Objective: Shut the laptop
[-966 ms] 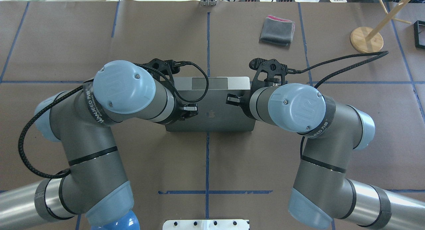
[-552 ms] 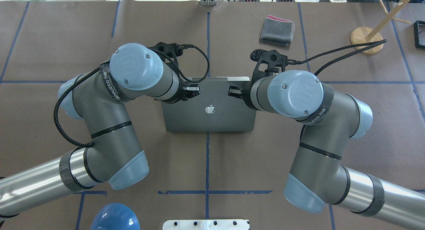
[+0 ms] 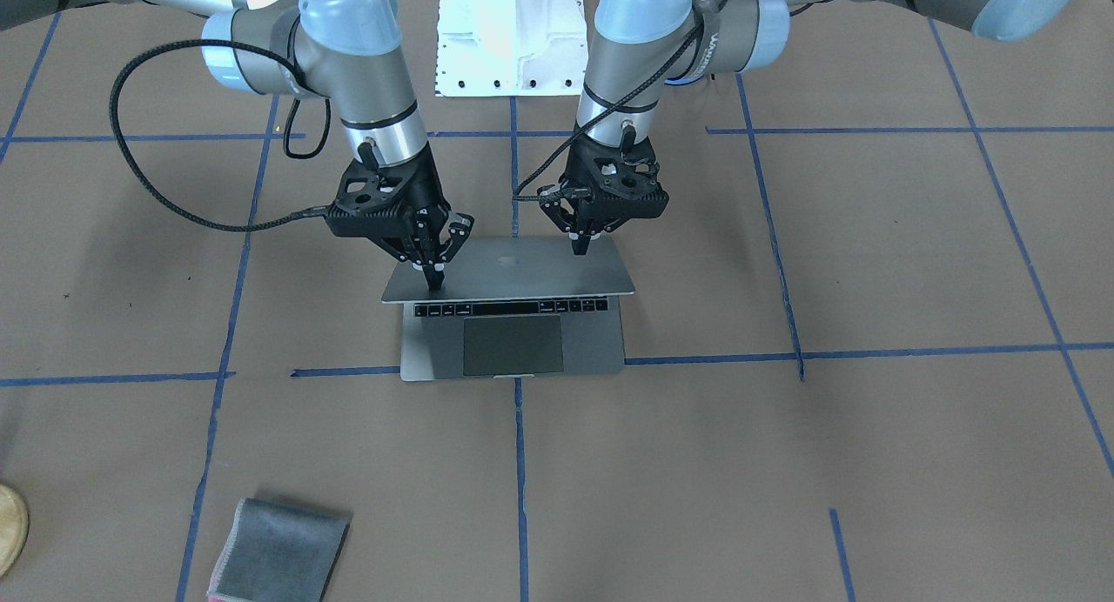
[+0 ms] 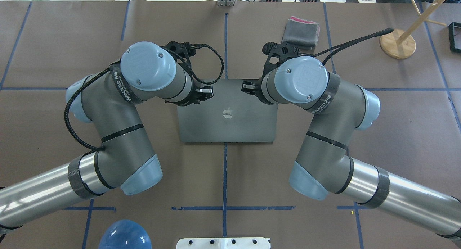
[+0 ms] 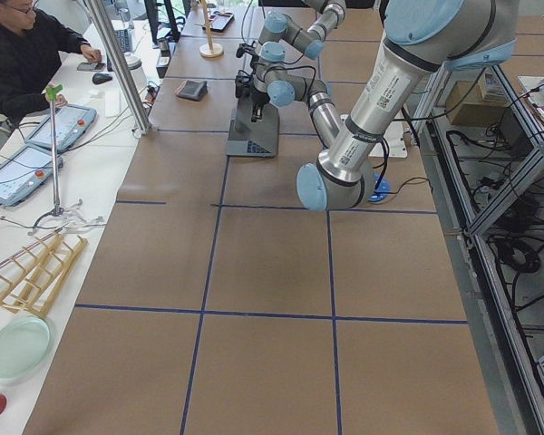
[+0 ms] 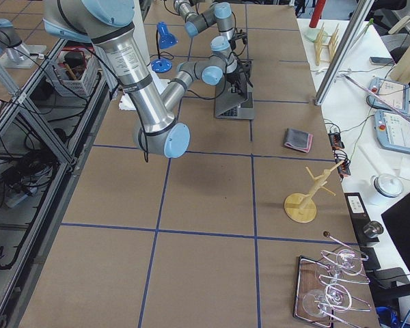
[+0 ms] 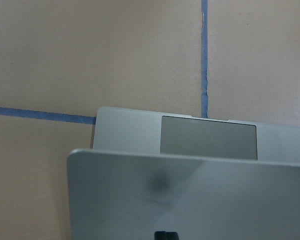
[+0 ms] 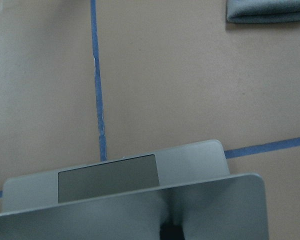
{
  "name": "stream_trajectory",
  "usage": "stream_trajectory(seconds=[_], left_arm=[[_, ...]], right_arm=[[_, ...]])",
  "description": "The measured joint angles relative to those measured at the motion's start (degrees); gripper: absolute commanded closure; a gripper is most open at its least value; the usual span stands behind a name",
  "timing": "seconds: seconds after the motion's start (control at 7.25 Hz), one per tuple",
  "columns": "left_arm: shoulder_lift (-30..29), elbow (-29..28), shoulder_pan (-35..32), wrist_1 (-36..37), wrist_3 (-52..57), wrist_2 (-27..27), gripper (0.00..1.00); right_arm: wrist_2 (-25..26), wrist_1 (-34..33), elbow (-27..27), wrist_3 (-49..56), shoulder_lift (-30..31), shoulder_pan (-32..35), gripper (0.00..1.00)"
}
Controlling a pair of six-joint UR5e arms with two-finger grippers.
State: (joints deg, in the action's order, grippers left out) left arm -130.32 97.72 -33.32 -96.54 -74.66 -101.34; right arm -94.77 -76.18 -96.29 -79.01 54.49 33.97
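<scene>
I have both pincers pinched narrow, left gripper (image 3: 579, 247) and right gripper (image 3: 432, 278) each poking down near the lid's far corners so the laptop (image 3: 522, 276), sitting mid-table, folds evenly; trackpad (image 3: 512, 344) showing, so not shut yet.

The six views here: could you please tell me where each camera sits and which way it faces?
Front-facing: across the table, facing the robot, looking down; laptop, left gripper, right gripper, base.
Overhead: above the table, looking down; both arms.
Exterior left: table's left end; left arm near.
Exterior right: opposite end; right arm near.
Left wrist: above the lid, facing the trackpad; gripper tip.
Right wrist: likewise, plus the cloth.
Both wrists share the trackpad.
</scene>
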Motion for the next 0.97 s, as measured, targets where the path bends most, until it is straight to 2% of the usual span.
stream_trajectory(seconds=[0.28, 0.55, 0.97], left_arm=[[-0.5, -4.1, -0.7, -3.4, 0.8, 0.0, 1.0], [-1.8, -10.9, -1.4, -9.1, 1.1, 0.0, 1.0], [-3.4, -17.2, -1.7, -13.4, 1.7, 0.0, 1.0]], right_arm=[[-1.0, 2.1, 2.2, 0.3, -0.2, 1.1, 1.0], [-2.3, 2.4, 2.5, 0.8, -0.3, 1.9, 1.0], [-6.3, 2.5, 2.5, 3.2, -0.2, 4.7, 1.0]])
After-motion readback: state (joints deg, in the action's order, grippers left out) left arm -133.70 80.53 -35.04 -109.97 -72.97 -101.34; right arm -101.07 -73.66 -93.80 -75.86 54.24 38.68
